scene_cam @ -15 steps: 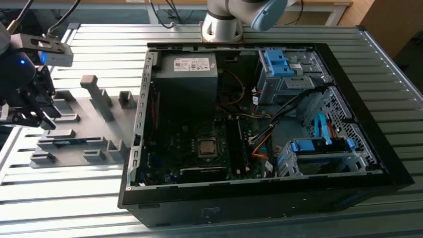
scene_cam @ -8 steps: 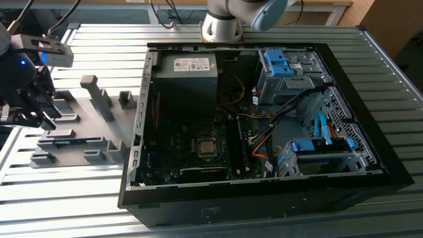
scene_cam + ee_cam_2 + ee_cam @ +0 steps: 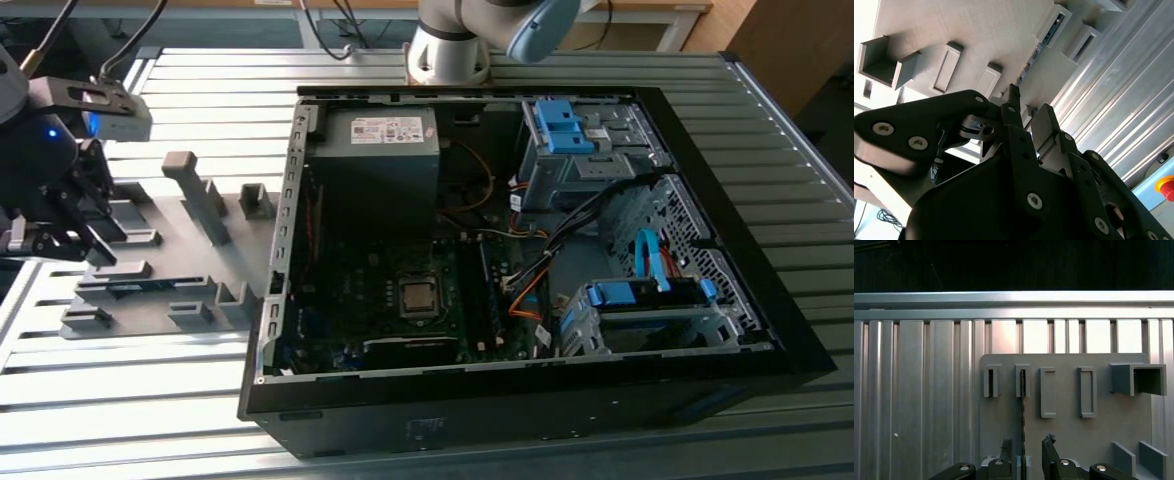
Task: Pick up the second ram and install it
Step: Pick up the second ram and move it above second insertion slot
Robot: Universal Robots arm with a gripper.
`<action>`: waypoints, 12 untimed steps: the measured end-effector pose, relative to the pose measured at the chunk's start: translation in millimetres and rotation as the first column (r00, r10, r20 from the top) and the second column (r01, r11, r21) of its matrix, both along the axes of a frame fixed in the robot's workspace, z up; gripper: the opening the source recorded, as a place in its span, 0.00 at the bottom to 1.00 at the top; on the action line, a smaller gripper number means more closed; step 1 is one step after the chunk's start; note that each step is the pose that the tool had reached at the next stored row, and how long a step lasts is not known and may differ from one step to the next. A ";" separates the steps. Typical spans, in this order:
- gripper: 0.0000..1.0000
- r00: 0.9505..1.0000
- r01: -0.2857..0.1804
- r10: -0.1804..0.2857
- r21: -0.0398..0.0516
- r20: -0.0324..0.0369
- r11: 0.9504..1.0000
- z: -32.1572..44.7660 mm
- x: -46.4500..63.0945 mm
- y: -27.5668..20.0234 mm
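Note:
The second ram (image 3: pixel 1023 415) shows edge-on as a thin dark strip, standing upright in a slot of the grey holder plate (image 3: pixel 1064 435). In the second wrist view the ram (image 3: pixel 1030 62) runs away from the fingertips toward a slot block. My gripper (image 3: pixel 1026 445) is open. It sits low over the plate with one finger on each side of the strip and a gap to both. In the exterior view the gripper (image 3: pixel 60 235) hangs over the holder plate (image 3: pixel 174 270) at that view's left, well away from the open PC case (image 3: pixel 534 250).
The PC case lies open on the slatted aluminium table (image 3: pixel 134 400), with the motherboard (image 3: pixel 400 300) and its black slot rails (image 3: pixel 489 290) exposed. Tall grey holder blocks (image 3: pixel 194 195) rise from the plate. A red button (image 3: pixel 1166 187) sits off the table's edge.

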State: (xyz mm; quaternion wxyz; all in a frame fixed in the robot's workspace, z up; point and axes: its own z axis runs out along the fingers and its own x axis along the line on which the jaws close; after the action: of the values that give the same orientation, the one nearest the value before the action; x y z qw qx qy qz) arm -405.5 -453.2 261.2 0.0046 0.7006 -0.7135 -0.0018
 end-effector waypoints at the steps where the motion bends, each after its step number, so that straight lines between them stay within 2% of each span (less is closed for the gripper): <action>1: 0.37 1.000 0.000 0.000 0.000 0.000 1.000 -1.0 0.0 0.0; 12: 0.37 1.000 0.000 0.000 0.000 0.000 1.000 -12.3 0.0 -0.2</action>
State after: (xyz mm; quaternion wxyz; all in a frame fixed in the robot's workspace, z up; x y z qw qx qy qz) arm -405.5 -453.4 248.9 0.0046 0.7007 -0.7135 -0.0018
